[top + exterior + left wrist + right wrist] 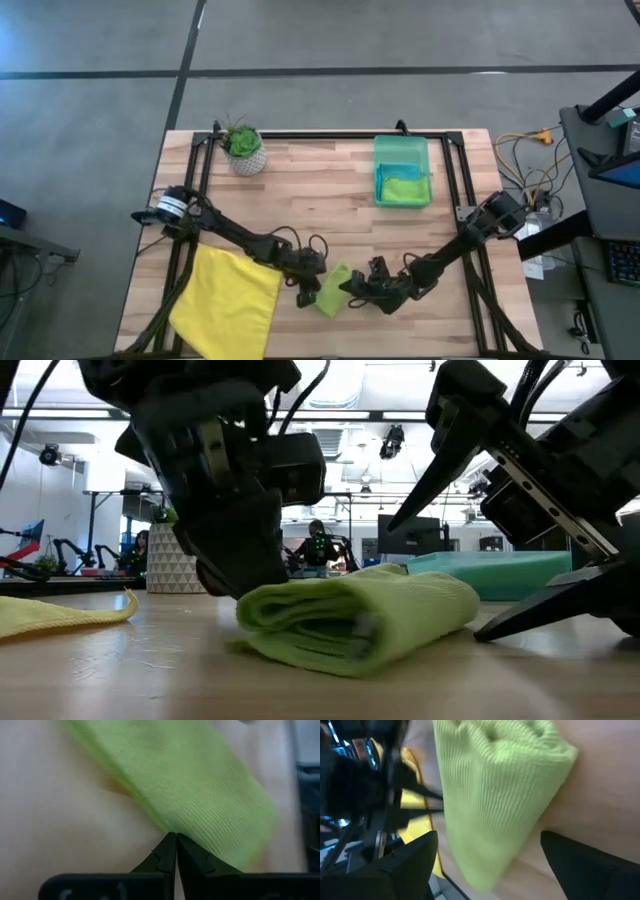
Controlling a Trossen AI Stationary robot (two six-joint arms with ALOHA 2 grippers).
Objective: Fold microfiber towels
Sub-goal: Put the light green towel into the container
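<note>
The surface [330, 200] is pale wood planks framed by a black rail. Near its front edge, about midway across, a lime green towel [333, 290] lies folded into a thick bundle. Just to the left, the bright yellow towel [228, 302] is spread flat at the front left corner, one edge reaching the surface's rim. Toward the back stands a small potted plant [243, 148] in a white patterned pot, and to its right a translucent green bin [402, 170] with another lime green towel [405, 188] inside.

Grey concrete floor [90, 150] with dark seams; bright ceiling lights [350, 400]; cluttered desk [610, 200] at right
</note>
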